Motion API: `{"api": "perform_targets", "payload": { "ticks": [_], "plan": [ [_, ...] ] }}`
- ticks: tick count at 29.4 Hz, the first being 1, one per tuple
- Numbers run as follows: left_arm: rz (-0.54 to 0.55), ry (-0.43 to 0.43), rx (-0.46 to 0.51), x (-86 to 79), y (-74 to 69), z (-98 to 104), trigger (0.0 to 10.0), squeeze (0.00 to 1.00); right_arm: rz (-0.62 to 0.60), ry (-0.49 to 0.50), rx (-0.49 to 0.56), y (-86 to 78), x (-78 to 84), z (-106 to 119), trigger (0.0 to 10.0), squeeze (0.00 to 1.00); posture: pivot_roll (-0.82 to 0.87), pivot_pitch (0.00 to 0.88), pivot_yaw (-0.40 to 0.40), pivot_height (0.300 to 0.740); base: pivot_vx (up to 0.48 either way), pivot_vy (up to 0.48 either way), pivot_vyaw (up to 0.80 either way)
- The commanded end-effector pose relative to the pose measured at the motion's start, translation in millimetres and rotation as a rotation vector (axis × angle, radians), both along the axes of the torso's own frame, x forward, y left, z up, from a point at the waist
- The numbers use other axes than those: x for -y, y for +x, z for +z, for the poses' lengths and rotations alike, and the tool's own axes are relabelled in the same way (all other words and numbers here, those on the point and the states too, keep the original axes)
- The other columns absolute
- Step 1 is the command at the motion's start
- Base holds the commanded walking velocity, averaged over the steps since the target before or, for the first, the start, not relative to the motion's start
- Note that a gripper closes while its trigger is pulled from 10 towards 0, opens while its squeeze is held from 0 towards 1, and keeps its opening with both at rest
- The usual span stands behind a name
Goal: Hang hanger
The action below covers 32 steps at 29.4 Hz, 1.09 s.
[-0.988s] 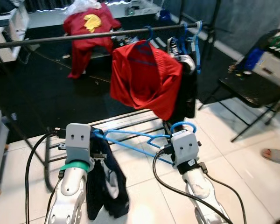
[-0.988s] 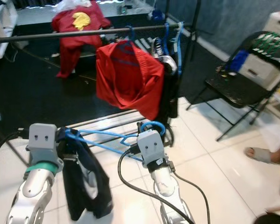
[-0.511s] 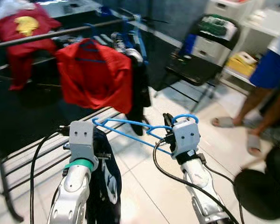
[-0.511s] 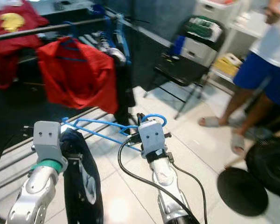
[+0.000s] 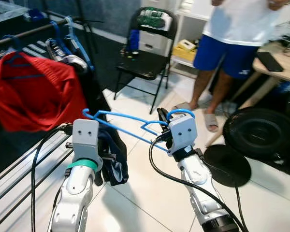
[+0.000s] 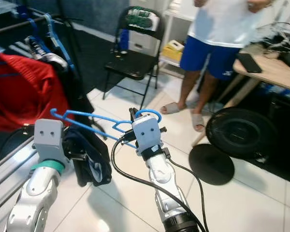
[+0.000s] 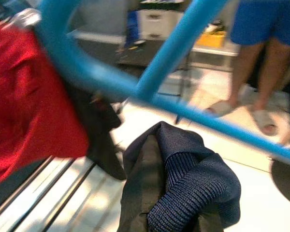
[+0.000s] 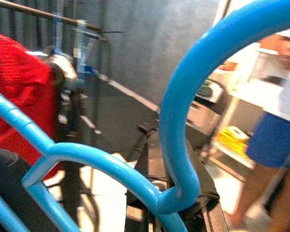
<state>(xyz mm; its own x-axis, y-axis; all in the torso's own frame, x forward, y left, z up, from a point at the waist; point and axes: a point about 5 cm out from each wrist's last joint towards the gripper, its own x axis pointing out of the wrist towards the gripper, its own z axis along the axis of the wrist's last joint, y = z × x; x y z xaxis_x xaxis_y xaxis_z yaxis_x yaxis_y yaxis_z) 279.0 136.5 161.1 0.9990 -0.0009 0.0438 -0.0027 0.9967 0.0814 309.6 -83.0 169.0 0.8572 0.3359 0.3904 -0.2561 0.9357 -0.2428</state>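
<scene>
Upper right of the left eye view: a person [image 5: 237, 43] in a white top and blue shorts, standing on the pale tiled floor [image 5: 150, 193] in sandals.

Far left: a big red top [image 5: 34, 96] hanging on a dark rail [image 5: 24, 34], with more clothes and blue hangers beside it.

Right side, on the floor: a round black fan [image 5: 256, 137], and just beside it a flat round black base [image 5: 227, 164].

Top middle: a black folding chair [image 5: 145, 63]. Over its backrest, a green and white thing; what it is cannot be made out. Right of the chair, on a low shelf, a yellow box [image 5: 186, 48]; what is in it is too small to tell.

Lower left: grey bars of a low rack [image 5: 19, 169].

Middle of the frame: the blue hanger [image 5: 130, 123], held up in the air between the two silver arms, well apart from the rail. Hanging down from the left gripper's fingers: a dark blue garment [image 5: 113, 154].

Right gripper [image 5: 163, 118]: closed tight on the hanger just under its hook.

Left gripper [image 5: 87, 126]: right up against the hanger's left end. Whether it grips there cannot be told.
</scene>
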Motion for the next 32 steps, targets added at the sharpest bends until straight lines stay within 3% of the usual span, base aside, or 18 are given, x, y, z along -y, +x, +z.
{"api": "perform_targets", "payload": {
  "ticks": [1,32],
  "plan": [
    [-0.016,0.014,0.005,1.6,-0.1,1.4,10.0,0.00,-0.007,0.017,-0.019,1.4,2.2,-2.2,10.0,0.00,-0.04,0.035,0.058,0.740,0.000,0.000,-0.80],
    [0.013,0.013,-0.005,-2.1,-3.8,-0.5,10.0,0.00,0.011,0.024,-0.010,7.7,0.1,5.5,10.0,0.00,0.01,0.056,0.032,0.740,0.000,0.000,-0.80]
  ]
}}
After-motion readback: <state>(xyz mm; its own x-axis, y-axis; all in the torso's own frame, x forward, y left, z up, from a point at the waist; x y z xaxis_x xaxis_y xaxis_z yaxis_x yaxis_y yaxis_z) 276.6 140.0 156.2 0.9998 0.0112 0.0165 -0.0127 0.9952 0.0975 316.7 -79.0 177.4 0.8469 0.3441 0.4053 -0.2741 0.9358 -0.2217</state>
